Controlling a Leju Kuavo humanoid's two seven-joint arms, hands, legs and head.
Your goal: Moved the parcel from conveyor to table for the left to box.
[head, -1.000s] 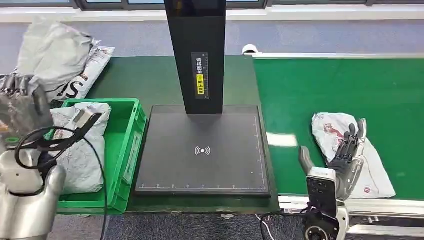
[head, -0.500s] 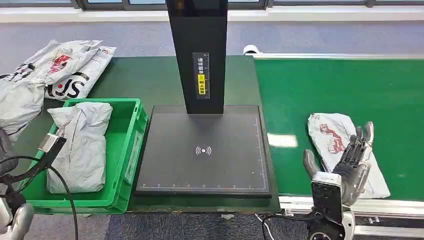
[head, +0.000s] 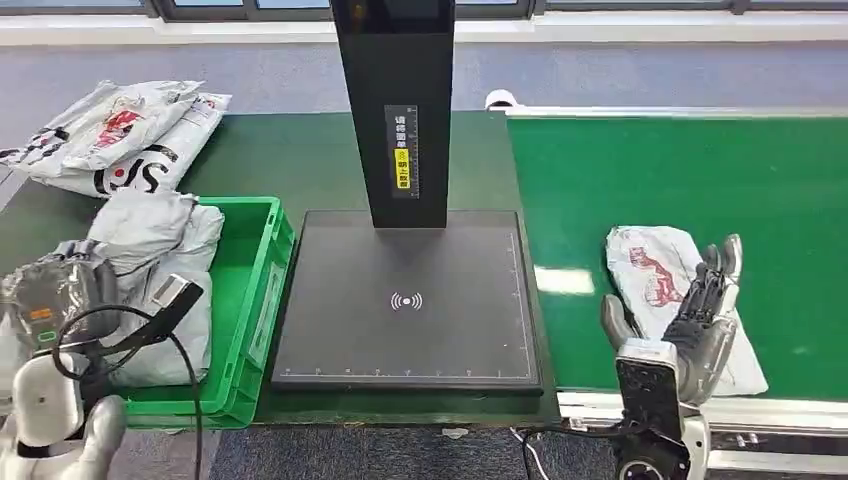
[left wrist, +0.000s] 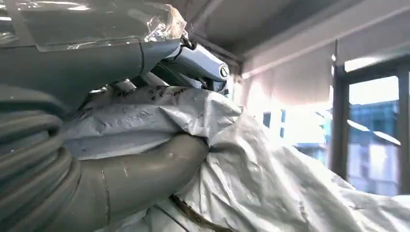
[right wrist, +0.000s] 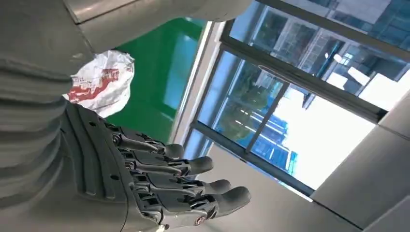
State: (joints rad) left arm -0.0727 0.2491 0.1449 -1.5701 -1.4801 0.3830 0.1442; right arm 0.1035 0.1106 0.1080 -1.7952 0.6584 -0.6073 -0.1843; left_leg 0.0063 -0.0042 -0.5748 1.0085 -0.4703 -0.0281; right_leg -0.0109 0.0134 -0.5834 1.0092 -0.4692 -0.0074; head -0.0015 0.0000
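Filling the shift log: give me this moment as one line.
left hand: grips grey parcel over green crate | right hand: open above white parcel on conveyor | scanner pad: bare

A black square scanner platform with a tall black upright column at its far edge sits mid-table. Just left of it stands a green plastic crate with a crumpled grey plastic parcel in it. Behind the crate lie white printed mailer bags. Right of the platform runs the green conveyor belt, with a white and red printed parcel on its near part.
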